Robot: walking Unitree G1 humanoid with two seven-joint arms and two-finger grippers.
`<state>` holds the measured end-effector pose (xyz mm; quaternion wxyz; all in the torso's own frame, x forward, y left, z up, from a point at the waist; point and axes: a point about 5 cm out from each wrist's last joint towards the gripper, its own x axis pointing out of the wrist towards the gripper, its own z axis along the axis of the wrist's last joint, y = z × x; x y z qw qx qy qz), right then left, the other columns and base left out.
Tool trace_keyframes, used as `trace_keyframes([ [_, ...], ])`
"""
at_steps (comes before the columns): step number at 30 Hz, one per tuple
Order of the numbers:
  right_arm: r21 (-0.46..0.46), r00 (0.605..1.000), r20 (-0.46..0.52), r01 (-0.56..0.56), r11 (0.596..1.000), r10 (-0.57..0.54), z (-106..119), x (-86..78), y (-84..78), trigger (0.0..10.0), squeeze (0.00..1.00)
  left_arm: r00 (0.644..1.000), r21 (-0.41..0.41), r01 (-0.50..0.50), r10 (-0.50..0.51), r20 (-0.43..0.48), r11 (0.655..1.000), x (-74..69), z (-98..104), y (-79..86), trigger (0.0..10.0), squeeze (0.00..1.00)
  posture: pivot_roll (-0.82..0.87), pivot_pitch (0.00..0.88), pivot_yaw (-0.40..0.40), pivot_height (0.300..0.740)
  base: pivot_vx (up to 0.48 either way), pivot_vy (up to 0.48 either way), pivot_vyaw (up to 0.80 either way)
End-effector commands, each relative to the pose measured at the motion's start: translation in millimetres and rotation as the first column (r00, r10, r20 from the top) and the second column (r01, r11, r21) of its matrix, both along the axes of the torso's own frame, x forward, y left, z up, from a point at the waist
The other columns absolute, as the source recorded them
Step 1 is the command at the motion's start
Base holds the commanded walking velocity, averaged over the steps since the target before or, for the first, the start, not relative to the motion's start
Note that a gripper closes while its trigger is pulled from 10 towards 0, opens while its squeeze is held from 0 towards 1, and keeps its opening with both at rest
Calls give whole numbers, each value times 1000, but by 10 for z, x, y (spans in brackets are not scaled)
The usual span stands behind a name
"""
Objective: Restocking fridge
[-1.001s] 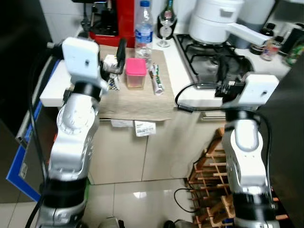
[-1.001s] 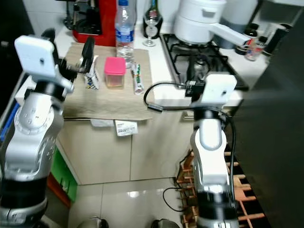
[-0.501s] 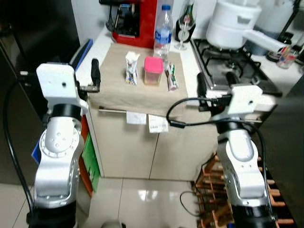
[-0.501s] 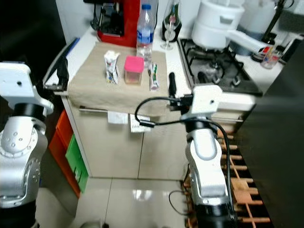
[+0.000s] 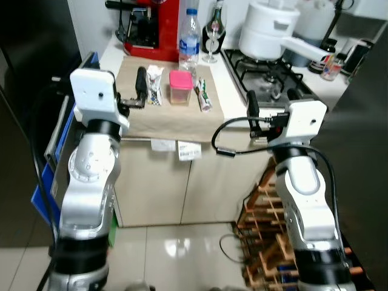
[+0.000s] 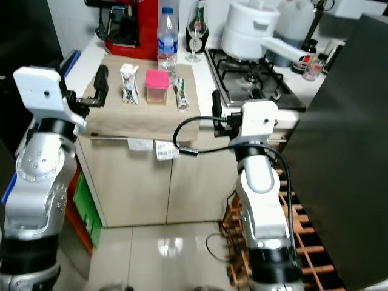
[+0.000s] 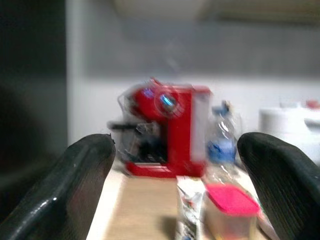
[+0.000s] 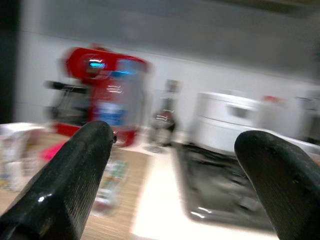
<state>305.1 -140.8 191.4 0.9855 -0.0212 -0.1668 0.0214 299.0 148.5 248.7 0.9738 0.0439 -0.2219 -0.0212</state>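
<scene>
Left gripper (image 5: 141,85), fingers spread and empty, is raised at the mat's (image 5: 163,118) 9 o'clock edge, poised toward the small carton (image 5: 154,77). At the mat's centre, right side and far edge lie the pink-lidded tub (image 5: 180,87), tube (image 5: 202,97) and water bottle (image 5: 189,37), grouped apparently for restocking. Right gripper (image 5: 253,110), likewise spread and empty, waits at 3 o'clock beside the hob (image 5: 267,82).

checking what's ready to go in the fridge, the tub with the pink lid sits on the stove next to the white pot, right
Not quite. The tub with the pink lid sits on the beige cloth on the counter, between the small carton and the tube, left of the stove. The white pot is on the stove. The left eye view shows this.
</scene>
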Motion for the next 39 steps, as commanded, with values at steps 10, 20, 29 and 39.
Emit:
trace_keyframes([
  [10,-15,1000,-1,11,1000,-11,23,78,16,10000,0,1000,-6,-18,18,24,1000,48,29,41,10000,0,30,0,-68,740,480,0,0],
  [20,-18,1000,8,6,1000,-6,44,124,41,10000,0,999,5,-3,3,40,1000,48,46,26,10000,0,30,0,-68,740,480,0,0],
  [29,8,999,47,-12,1000,12,177,170,102,10000,0,998,6,-7,7,67,1000,58,117,35,10000,0,39,0,-65,740,480,0,0],
  [39,65,976,159,-158,985,146,859,382,351,10000,0,995,1,-52,51,84,999,67,152,98,10000,0,44,0,-60,740,96,0,0],
])
